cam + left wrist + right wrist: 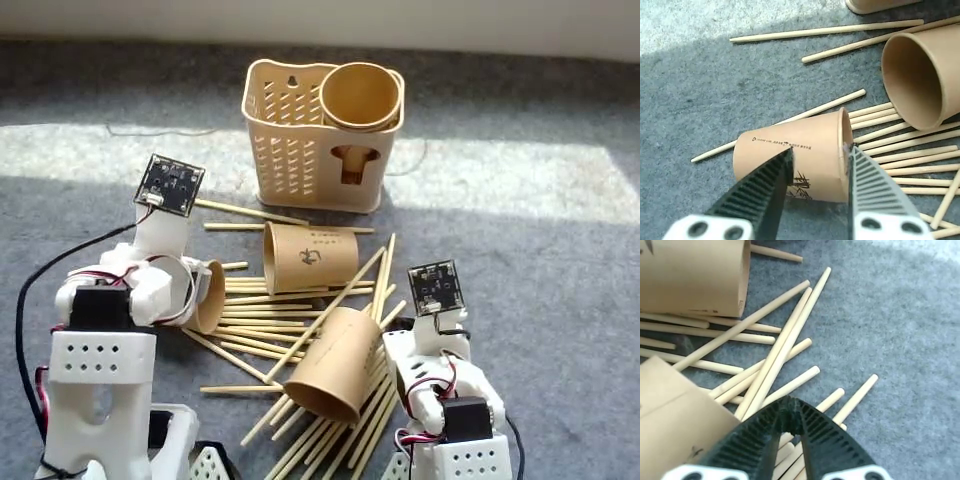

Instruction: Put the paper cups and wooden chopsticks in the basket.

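Paper cup (805, 145) lies on its side on the grey worktop (690, 100) beside wooden chopsticks (780, 350). The left end effector (821, 150) is spread over it. The right end effector (790, 407) is pressed together above the chopsticks. Another cup (360, 95) sits in the basket (290, 150).

One paper cup (810, 140) lies directly under the left gripper (821, 149), with a second cup (920, 75) just beyond it. The chopsticks (781, 350) spread under and ahead of the right gripper (789, 405), and the basket (300, 160) stands far beyond both.

Grey carpet (570, 300), pale strip (500, 20) along its far edge.
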You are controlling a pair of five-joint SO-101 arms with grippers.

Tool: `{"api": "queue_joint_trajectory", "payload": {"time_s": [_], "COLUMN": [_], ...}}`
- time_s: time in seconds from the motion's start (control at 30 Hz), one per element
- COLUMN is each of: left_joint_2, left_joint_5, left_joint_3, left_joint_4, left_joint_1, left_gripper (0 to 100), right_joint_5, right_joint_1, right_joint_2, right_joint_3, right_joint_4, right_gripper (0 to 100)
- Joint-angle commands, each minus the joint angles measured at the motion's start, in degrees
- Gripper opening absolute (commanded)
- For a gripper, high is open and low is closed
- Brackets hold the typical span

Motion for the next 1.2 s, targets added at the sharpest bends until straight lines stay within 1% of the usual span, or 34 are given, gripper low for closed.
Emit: {"api": "queue_joint_trajectory", "payload": {"time_s": [0.0, 0.2, 0.37, 0.63, 0.83, 0.9, 1.03, 1.17], "left_joint_2": [-0.3, 0.2, 0.3, 0.0, -0.2, -0.2, -0.3, -0.3], "left_joint_5": [-4.4, -4.8, -5.0, -5.1, -5.0, -4.9, -4.9, -4.7], "left_joint_3": [-0.1, 0.0, 4.4, 5.9, 13.4, 14.6, 14.0, 12.2], "left_joint_4": [-0.7, -0.7, -1.2, -1.2, -8.6, -9.9, -10.1, -9.8], "left_joint_1": [-0.6, 0.7, 2.6, 2.3, 2.2, 2.2, 2.2, 2.2], "left_gripper": [17, 17, 17, 17, 17, 13, 1, 1], "right_joint_5": [-0.1, -0.1, -0.1, -0.1, -0.1, -0.1, -0.1, -0.1], "right_joint_1": [1.0, 1.0, 1.0, 1.0, 1.0, 1.0, 1.0, 1.0], "right_joint_2": [-0.6, -0.6, -0.6, -0.6, -0.6, -0.6, -0.6, -0.6], "right_joint_3": [-0.2, -0.2, -0.2, -0.2, -0.2, -0.2, -0.2, -0.2], "right_joint_4": [-1.6, -1.6, -1.6, -1.6, -1.6, -1.6, -1.6, -1.6], "right_gripper": [0.6, 0.6, 0.6, 0.6, 0.6, 0.6, 0.6, 0.6]}}
